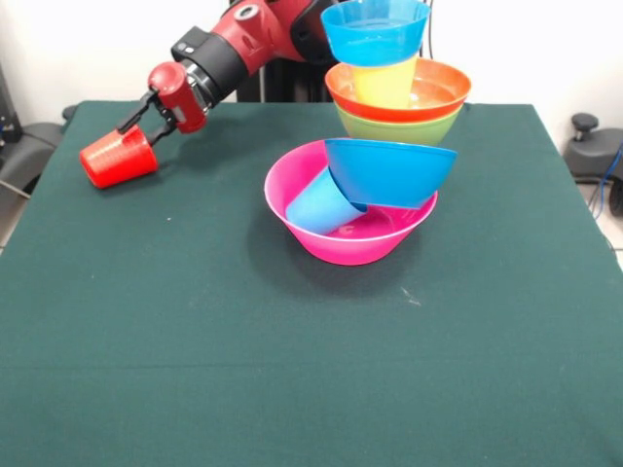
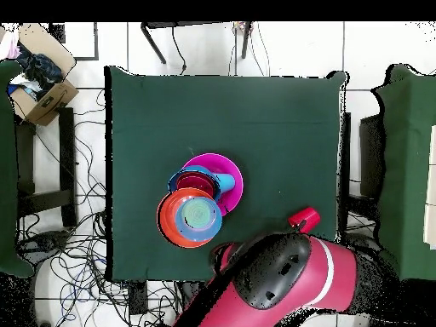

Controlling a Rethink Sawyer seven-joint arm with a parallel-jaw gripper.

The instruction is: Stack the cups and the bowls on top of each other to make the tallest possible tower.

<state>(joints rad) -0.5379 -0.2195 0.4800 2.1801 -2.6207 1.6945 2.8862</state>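
Tower (image 1: 375, 146) sits a bit past table centre toward 1 o'clock in the front view: pink bowl (image 1: 336, 238) in front of it, light blue cup (image 1: 321, 206) lying tilted inside it, big blue bowl (image 1: 389, 173) tipped across its rim; the tower itself is green bowl (image 1: 397, 126), orange bowl (image 1: 397, 89), yellow cup (image 1: 384, 83) and a blue bowl (image 1: 375, 29) on top. Blue bowl in the pink one leans, looks shaky. Red cup (image 1: 117, 159) is at about 10 o'clock from the pile, well apart, lying on its side near the table's left edge, mouth toward the arm. Gripper (image 1: 146, 125) has its fingers at the cup's rim, apparently pinched on the wall, cup near or on the green cloth (image 1: 292, 389); lift-off cannot be told. Overhead, the red cup (image 2: 304, 219) peeks out at the arm's tip. Step in hand reads as picking up the red cup. To do it well: firm hold on the rim, raise it high enough to clear the top blue bowl, turn it upright, come straight down over the top centre, release gently, since a sideways nudge could topple the tower. No brands, labels or readable writing anywhere.
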